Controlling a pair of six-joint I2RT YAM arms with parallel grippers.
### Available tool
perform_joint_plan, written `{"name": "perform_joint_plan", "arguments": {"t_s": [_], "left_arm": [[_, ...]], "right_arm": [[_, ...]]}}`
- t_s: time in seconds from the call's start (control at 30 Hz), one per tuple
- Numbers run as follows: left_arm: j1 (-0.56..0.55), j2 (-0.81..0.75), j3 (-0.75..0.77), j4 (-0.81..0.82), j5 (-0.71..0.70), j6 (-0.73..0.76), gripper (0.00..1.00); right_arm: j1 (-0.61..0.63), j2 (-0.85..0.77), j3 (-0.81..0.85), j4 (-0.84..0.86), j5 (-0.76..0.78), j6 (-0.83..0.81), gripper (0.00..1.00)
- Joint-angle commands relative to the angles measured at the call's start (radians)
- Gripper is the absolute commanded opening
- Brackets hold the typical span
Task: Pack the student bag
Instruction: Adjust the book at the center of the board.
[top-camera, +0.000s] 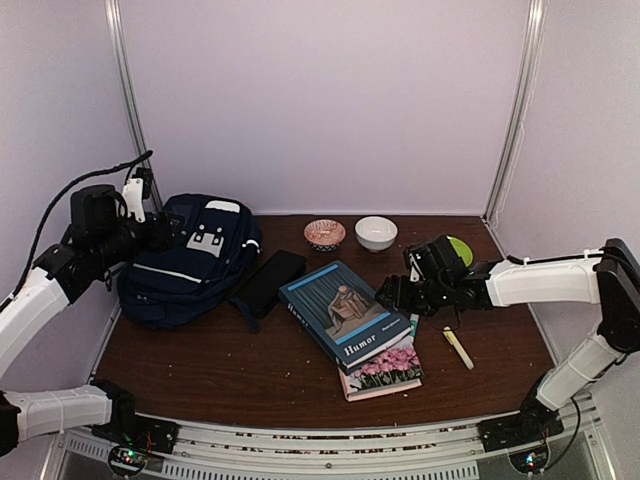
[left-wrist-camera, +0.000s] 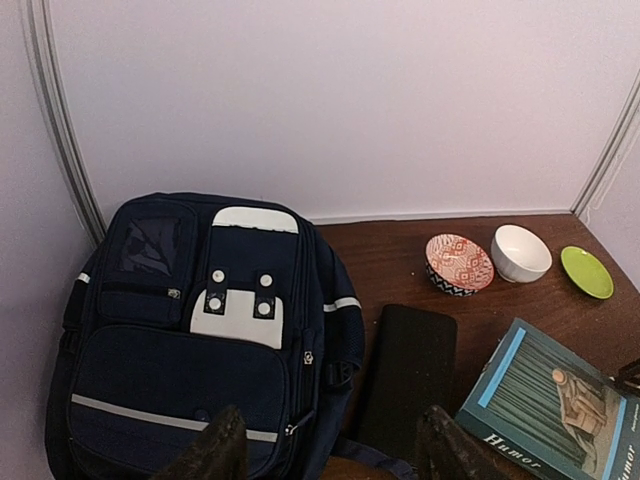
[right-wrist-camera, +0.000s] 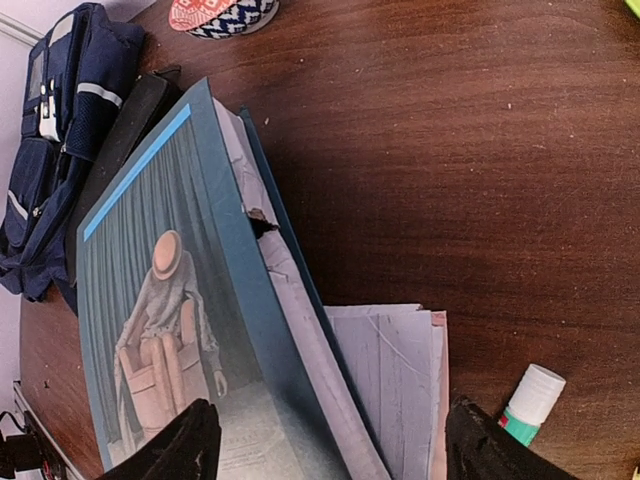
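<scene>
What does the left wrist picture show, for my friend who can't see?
A navy student bag lies front up on a brown table, a flat black case beside it. Farther right sit a patterned bowl, a white bowl and a green plate; the open left claw pokes in below.

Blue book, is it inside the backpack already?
No, the blue book lies out on the table, on top of a flowery book, apart from the backpack.
</scene>
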Motion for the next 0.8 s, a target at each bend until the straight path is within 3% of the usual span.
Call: {"name": "perform_joint_plan", "arguments": {"t_s": [0.0,0.5,0.77], "left_arm": [[-0.003,0.003,0.024,0.03,-0.012,-0.008,0.98],[-0.003,0.019,0.028,0.023,0.0,-0.017,0.98],[-0.004,0.05,0.031,0.012,-0.005,-0.018,0.98]], "right_arm": [[0.033,-0.007,0.008,0.008,-0.002,0.001,0.76],[0.144,-0.076,-0.043,-0.045,0.042,0.086,0.69],[0.086,-0.068,0.027,-0.103,0.054,0.005,0.7]]}}
